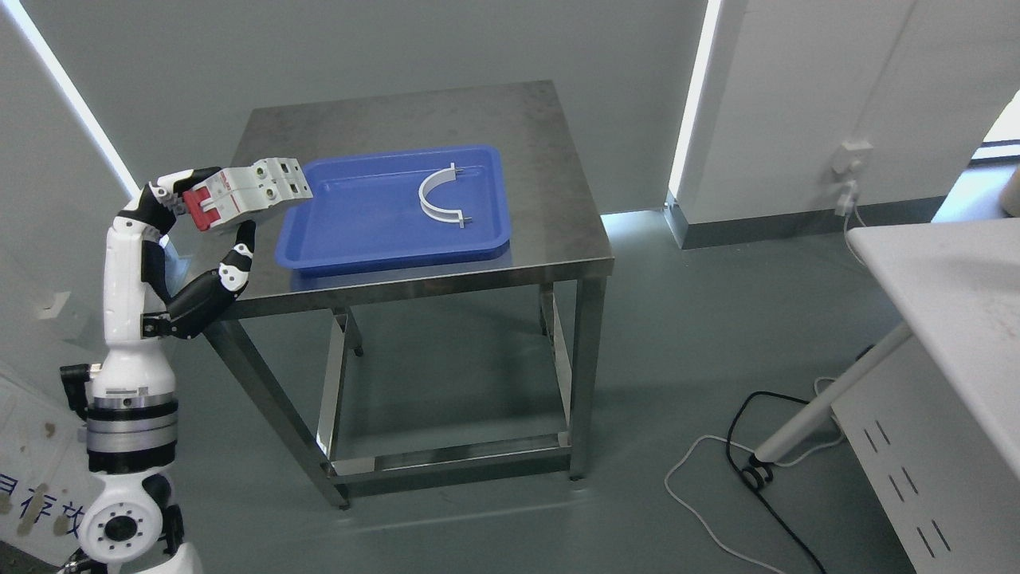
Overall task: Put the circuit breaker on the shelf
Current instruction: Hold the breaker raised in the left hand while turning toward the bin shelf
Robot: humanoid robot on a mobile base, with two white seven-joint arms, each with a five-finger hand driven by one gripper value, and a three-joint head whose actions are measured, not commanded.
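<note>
I am in the carrying step: my left robot hand [209,227] is clamped on the white plastic circuit breaker with red switch levers [249,191], fingers above and thumb beneath, holding it in the air over the left edge of the stainless steel table [558,199], just beside the blue plastic tray [358,215]. A white curved bracket [440,195] lies in that tray. No shelf shows yet, so I judge the next move is turning to find it while keeping my grip firm.
</note>
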